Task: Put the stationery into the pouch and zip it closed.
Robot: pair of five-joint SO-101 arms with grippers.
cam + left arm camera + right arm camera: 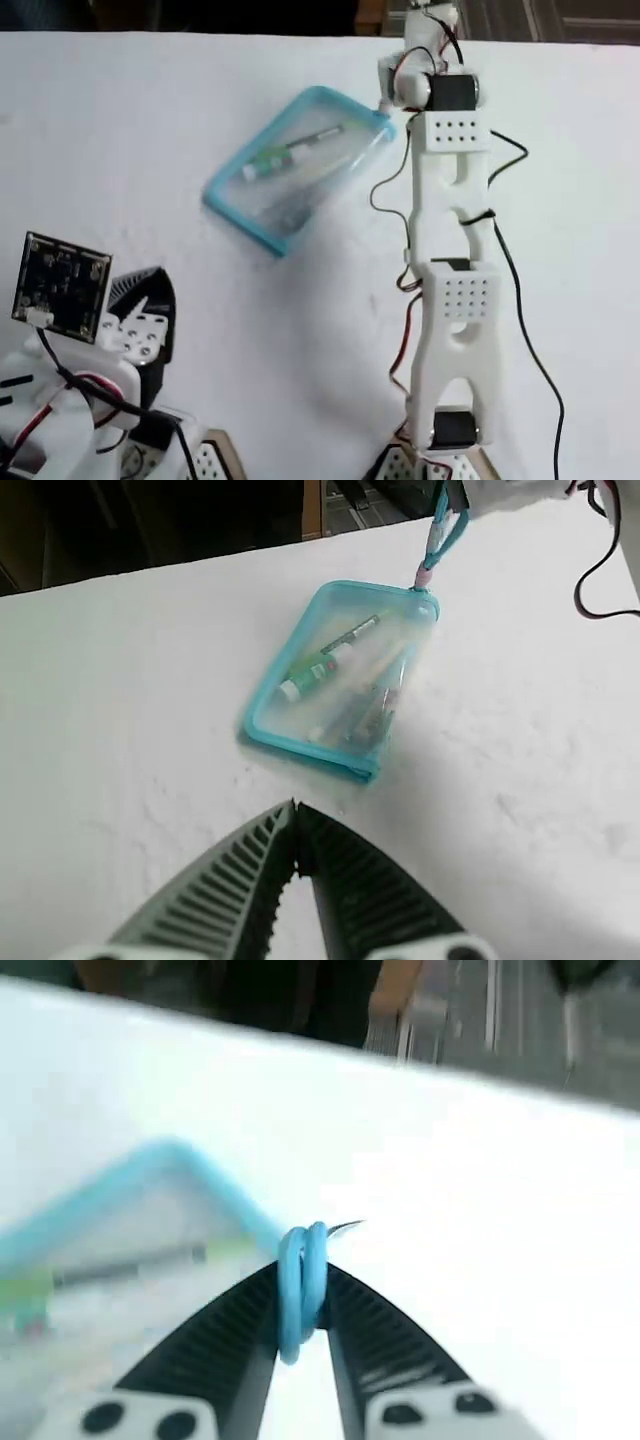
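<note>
The pouch (295, 170) lies flat on the white table (140, 120), a clear bag with a blue edge, set at a slant toward the far side. Inside it are the stationery pieces: a green-and-white pen (292, 150) lies along the pouch's length, and a few thinner pens (365, 705) lie beside it toward the opposite long edge, too blurred to tell apart.

The right gripper (302, 1275) is at the pouch's far corner, at the end of the arm stretched out across the table. Its jaws are clenched on the blue pull loop (300, 1290), which stands up between the two black fingers (225, 1335) close to their tips. In the left wrist view the loop (447, 532) runs taut from that corner of the pouch up to the right gripper. The body of the pouch is just beyond the jaw tips and to one side of them, not between them.

The left gripper (296, 818) is well apart from the pouch, on the near side of the table. Its jaws are pressed together with nothing between them, and they point toward the pouch's near short edge. Bare table separates the tips from that edge.
</note>
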